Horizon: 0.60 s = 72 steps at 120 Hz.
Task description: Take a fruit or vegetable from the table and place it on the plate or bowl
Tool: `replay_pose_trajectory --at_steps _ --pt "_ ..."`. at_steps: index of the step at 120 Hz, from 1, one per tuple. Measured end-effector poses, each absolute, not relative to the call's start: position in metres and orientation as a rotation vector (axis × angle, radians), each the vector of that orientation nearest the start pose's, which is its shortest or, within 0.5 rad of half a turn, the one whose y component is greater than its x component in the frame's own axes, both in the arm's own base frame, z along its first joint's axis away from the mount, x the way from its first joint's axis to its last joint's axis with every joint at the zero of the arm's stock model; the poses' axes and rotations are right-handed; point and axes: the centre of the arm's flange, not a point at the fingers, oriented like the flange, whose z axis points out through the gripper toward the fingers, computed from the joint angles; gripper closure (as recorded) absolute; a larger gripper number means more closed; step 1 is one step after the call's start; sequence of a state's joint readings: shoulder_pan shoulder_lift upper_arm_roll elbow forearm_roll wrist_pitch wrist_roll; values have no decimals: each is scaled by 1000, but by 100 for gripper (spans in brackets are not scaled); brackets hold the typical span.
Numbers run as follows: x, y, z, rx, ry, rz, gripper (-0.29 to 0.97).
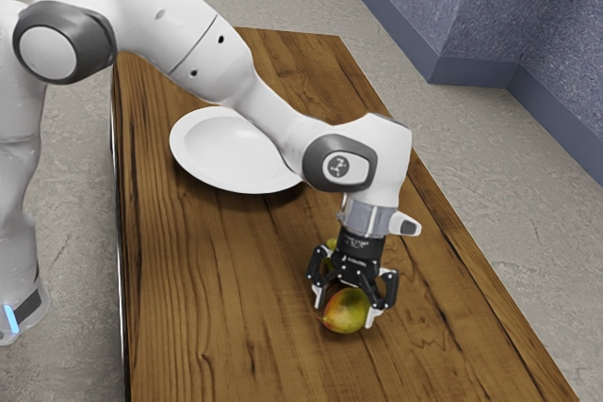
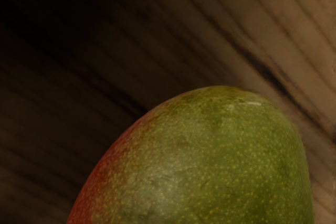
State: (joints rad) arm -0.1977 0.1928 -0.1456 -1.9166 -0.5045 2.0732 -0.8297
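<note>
A green and red mango (image 1: 346, 312) lies on the wooden table (image 1: 217, 308), toward the exterior view's right front. My gripper (image 1: 349, 303) points straight down over it, open, with one finger on each side of the fruit and its tips near the tabletop. In the wrist view the mango (image 2: 210, 166) bulges up large just under my hand, its red side turned away from the green. The white plate (image 1: 226, 148) lies bare farther back on the table, partly behind my forearm.
A small yellow-green bit (image 1: 331, 244) peeks out behind my hand; I cannot tell what it is. The table's long edges run close on both sides. A blue-grey wall base (image 1: 471, 35) stands beyond the table at the exterior view's upper right.
</note>
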Motion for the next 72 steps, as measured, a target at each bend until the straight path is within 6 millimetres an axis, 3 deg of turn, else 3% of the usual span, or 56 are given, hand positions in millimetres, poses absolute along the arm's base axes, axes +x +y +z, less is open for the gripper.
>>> replay_pose_trajectory --at_steps 22,42,60,72 --pt "561 -223 401 -3241 -1253 493 26" --pt "560 -224 409 -3241 -1270 468 28" --pt "549 -213 474 -3307 -1298 304 29" --pt "526 -180 533 -3323 -1339 102 28"
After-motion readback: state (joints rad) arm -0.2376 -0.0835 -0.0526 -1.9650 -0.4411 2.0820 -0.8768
